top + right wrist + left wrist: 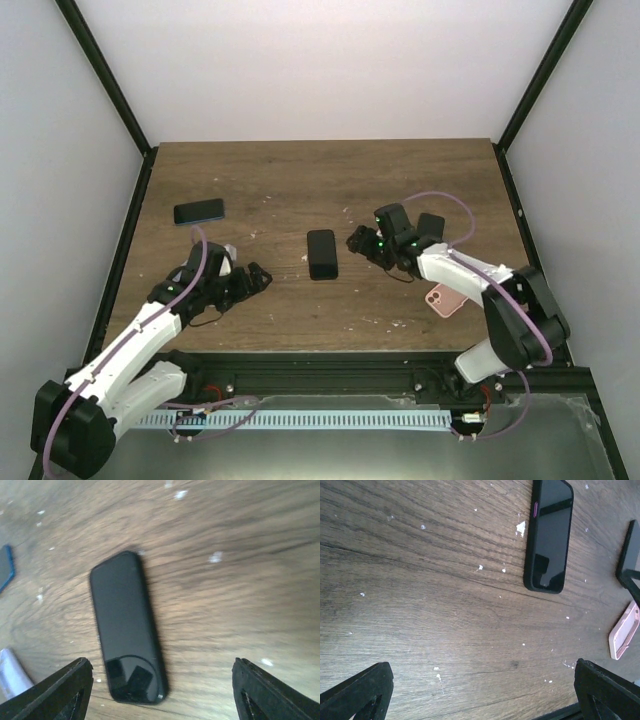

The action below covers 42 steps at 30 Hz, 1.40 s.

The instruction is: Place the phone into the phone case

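A black phone [322, 254] lies screen up at the middle of the table, with a black rim and a pink side button [536, 509]. In the right wrist view the phone [127, 625] sits just ahead of and between my fingers. My right gripper [358, 240] stands open just right of it, holding nothing. A pink phone case [445, 299] lies hollow side up near the right arm; the left wrist view shows the case [624, 632] too. My left gripper [258, 278] is open over bare wood, left of the phone.
A second dark phone with a blue edge [199, 211] lies at the back left. White specks dot the wooden table [300, 180]. Black frame posts run along both table sides, and a metal rail [320, 415] borders the near edge.
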Available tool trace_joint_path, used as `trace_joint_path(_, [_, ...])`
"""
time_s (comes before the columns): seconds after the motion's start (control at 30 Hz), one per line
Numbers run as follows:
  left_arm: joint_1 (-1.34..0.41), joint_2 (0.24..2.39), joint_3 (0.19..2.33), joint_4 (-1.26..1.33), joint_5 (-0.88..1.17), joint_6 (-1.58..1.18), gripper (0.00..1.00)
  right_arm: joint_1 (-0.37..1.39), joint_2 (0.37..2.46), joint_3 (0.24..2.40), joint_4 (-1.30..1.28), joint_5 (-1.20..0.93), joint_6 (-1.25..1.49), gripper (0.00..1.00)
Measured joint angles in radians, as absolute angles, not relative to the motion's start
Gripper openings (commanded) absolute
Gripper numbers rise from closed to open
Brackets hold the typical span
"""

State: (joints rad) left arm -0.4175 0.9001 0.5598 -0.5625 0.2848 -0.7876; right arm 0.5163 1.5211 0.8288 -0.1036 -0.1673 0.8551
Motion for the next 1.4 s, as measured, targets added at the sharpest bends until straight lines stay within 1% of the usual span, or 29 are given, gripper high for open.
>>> trace_joint_path(0.03, [-0.418, 0.899, 0.56, -0.563, 0.283, -0.788, 1.0, 0.512, 1.5, 0.835, -0.159, -0.141, 0.863, 0.68])
trace_joint_path(0.13, [-0.418, 0.894, 0.56, -0.562, 0.276, -0.786, 0.99, 0.482, 1.436, 0.837, -0.299, -0.08, 0.902, 0.57])
trace_joint_path(0.27, [-0.418, 0.883, 0.56, -0.562, 0.273, -0.785, 1.0, 0.425, 1.312, 0.799, -0.446, 0.028, 0.976, 0.5])
trace_joint_path(0.43, [-0.418, 0.876, 0.559, -0.562, 0.273, -0.781, 0.99, 0.327, 1.194, 0.741, -0.566, 0.126, 1.017, 0.39])
trace_joint_path(0.57, [-0.418, 0.873, 0.559, -0.562, 0.273, -0.78, 0.99, 0.212, 1.166, 0.693, -0.617, 0.17, 1.023, 0.38])
trace_joint_path(0.67, [-0.418, 0.873, 0.559, -0.562, 0.273, -0.776, 0.99, 0.163, 1.164, 0.661, -0.631, 0.191, 1.022, 0.37])
trace_joint_path(0.87, [-0.418, 0.869, 0.559, -0.563, 0.273, -0.765, 0.99, 0.145, 1.196, 0.616, -0.607, 0.187, 1.009, 0.26])
trace_joint_path(1.1, [-0.418, 0.868, 0.559, -0.566, 0.268, -0.751, 0.99, 0.141, 1.277, 0.614, -0.559, 0.185, 1.004, 0.26])
trace_joint_path(1.4, [-0.418, 0.868, 0.559, -0.57, 0.263, -0.75, 1.0, 0.13, 1.303, 0.599, -0.494, 0.183, 1.004, 0.25])
